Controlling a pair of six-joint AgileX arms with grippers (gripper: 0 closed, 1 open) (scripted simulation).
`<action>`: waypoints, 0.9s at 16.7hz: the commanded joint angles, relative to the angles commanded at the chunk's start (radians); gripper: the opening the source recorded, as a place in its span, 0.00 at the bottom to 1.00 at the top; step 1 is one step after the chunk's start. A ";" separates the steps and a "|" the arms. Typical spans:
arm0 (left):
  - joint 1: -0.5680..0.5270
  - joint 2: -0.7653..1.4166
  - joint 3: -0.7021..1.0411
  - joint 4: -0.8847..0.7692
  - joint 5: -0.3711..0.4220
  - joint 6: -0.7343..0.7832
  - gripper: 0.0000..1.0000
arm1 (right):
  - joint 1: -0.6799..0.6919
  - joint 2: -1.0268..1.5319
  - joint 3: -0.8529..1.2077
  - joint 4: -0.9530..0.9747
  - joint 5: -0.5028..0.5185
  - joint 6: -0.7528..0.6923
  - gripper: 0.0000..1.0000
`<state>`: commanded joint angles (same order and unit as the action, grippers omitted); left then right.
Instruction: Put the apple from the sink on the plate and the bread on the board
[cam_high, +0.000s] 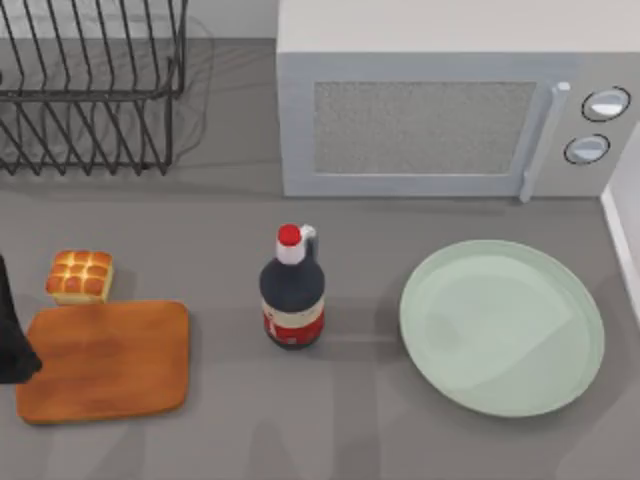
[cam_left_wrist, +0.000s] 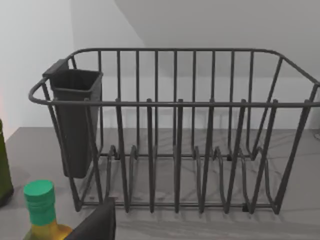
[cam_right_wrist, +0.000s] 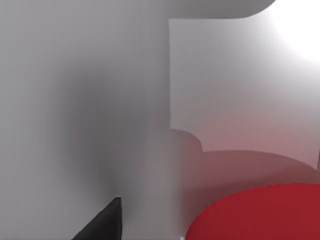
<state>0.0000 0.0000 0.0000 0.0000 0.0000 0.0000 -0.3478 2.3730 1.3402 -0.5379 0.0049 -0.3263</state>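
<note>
Bread, our small golden-brown bun loaf (cam_high: 79, 276), sits just beyond the far left corner of the orange-brown wooden cutting board (cam_high: 105, 360), at the table's left. Our smooth red apple (cam_right_wrist: 260, 212) looms close before the right wrist, against pale walls. The pale green round plate (cam_high: 502, 327) lies right of a dark bottle (cam_high: 291, 292). Whether either gripper is open or closed, we cannot tell.

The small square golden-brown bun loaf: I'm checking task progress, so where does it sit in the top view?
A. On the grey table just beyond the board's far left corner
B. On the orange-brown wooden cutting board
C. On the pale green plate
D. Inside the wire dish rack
A: the small square golden-brown bun loaf rests on the grey table, just off the orange-brown wooden cutting board.
</note>
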 joint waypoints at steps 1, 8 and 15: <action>0.000 0.000 0.000 0.000 0.000 0.000 1.00 | 0.000 0.000 0.000 0.000 0.000 0.000 1.00; 0.000 0.000 0.000 0.000 0.000 0.000 1.00 | 0.000 0.000 0.000 0.000 0.000 0.000 0.62; 0.000 0.000 0.000 0.000 0.000 0.000 1.00 | 0.000 0.000 0.000 0.000 0.000 0.000 0.10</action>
<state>0.0000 0.0000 0.0000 0.0000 0.0000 0.0000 -0.3478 2.3730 1.3402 -0.5379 0.0049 -0.3263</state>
